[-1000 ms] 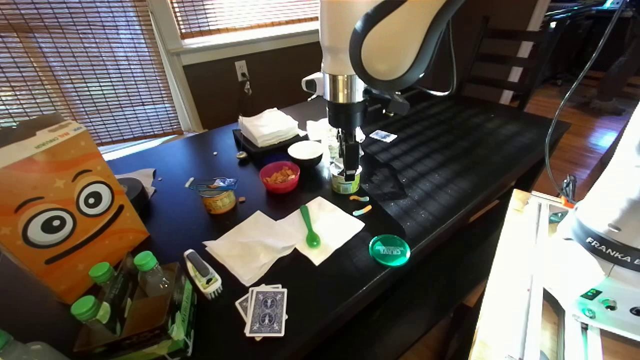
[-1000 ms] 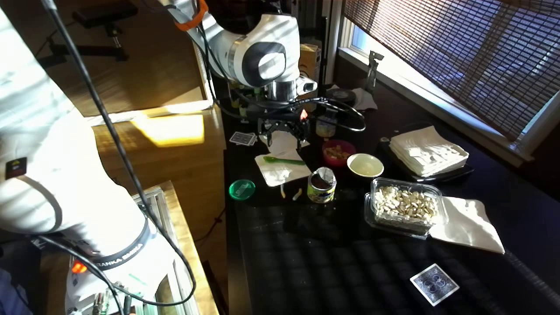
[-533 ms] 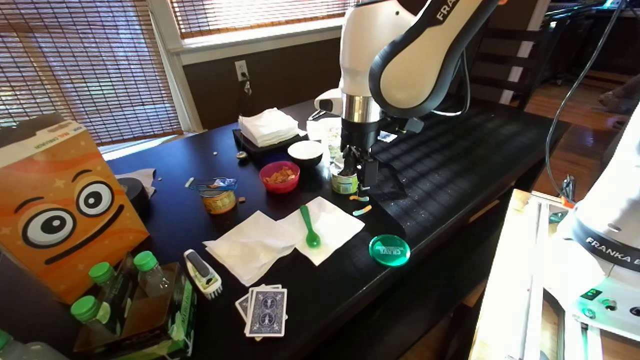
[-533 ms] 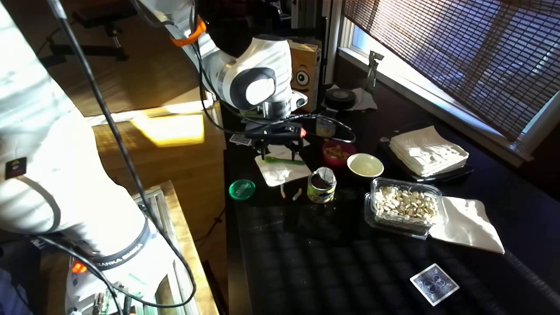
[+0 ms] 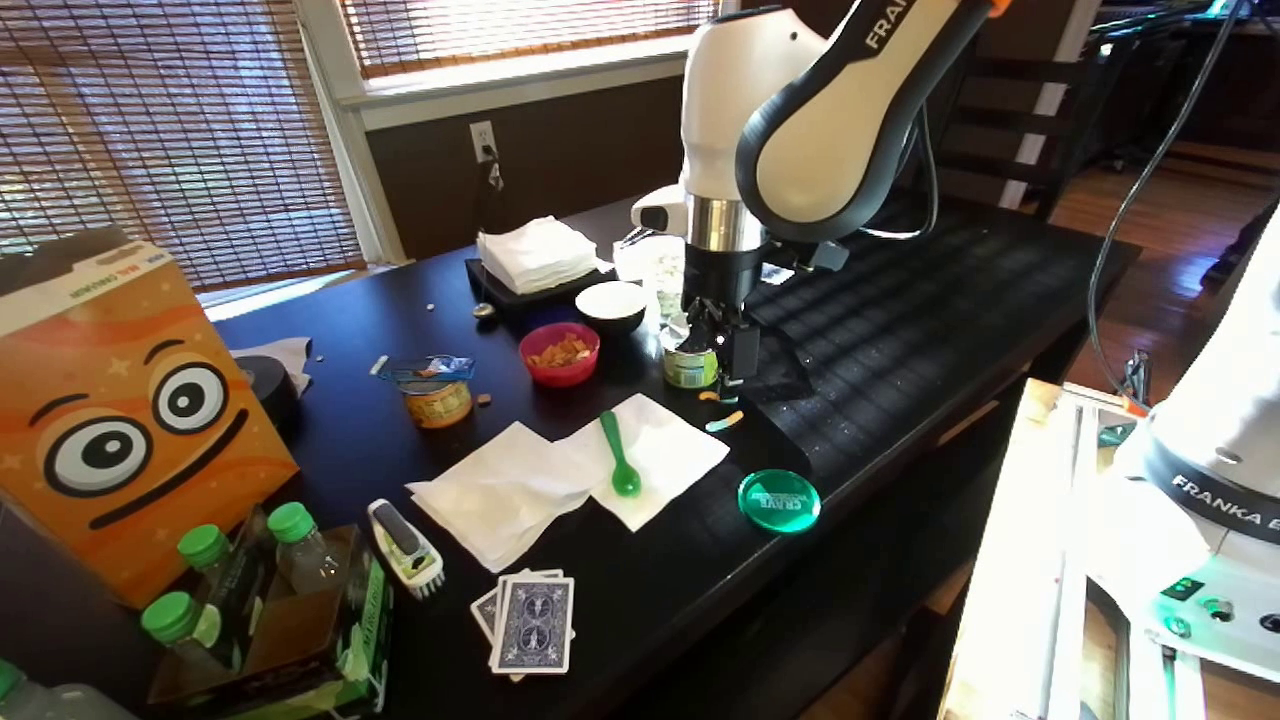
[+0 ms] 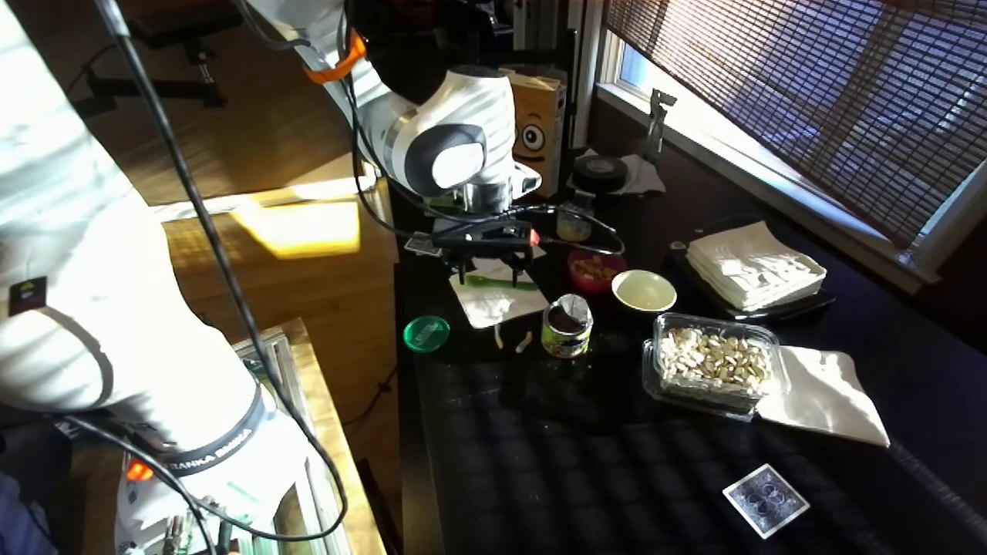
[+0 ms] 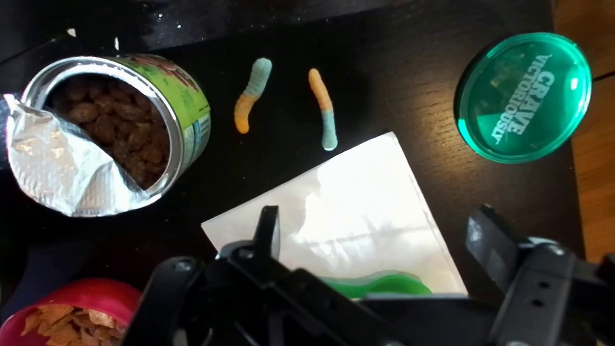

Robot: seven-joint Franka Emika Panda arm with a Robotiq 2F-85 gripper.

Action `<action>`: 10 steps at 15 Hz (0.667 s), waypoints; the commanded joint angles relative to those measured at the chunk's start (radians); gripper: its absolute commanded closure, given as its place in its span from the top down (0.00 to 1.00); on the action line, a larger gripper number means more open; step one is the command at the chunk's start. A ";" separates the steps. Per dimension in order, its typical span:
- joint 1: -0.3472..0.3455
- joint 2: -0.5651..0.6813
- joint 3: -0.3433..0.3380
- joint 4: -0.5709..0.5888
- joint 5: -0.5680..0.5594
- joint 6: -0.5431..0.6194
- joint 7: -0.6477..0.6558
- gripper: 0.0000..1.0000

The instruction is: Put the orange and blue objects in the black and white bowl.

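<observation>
A lime-green round can (image 7: 192,101), its silver foil cover (image 7: 72,166) partly peeled back from brown contents (image 7: 115,125), stands upright on the dark bench (image 7: 394,96). Just beside the can lie, apart from each other on the bench, a curved orange and blue gummy worm (image 7: 253,91) nearer to it and a second orange and blue gummy worm (image 7: 325,109) a little farther out. Beyond both worms from the can lies a glossy green disc-shaped lid (image 7: 526,96) with white lettering. Near the can, in both exterior views, sits the small round black and white bowl (image 6: 646,291), its pale inside facing up; both worms lie outside it. A round red bowl (image 5: 562,379) of orange-brown chips (image 5: 558,352) and a clear plastic box (image 6: 700,399) of pale seed-like pieces (image 6: 713,358) also sit near the can. A square white paper napkin (image 7: 355,211) lies near the can, just beside the farther worm, with a green spoon (image 5: 617,455) on it. The fingers (image 7: 492,245) are spread wide apart above the bench, near the can, and the wrist view shows napkin and spoon between and below them
</observation>
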 commanded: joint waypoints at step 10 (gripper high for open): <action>-0.028 0.154 0.019 -0.013 -0.063 0.188 -0.224 1.00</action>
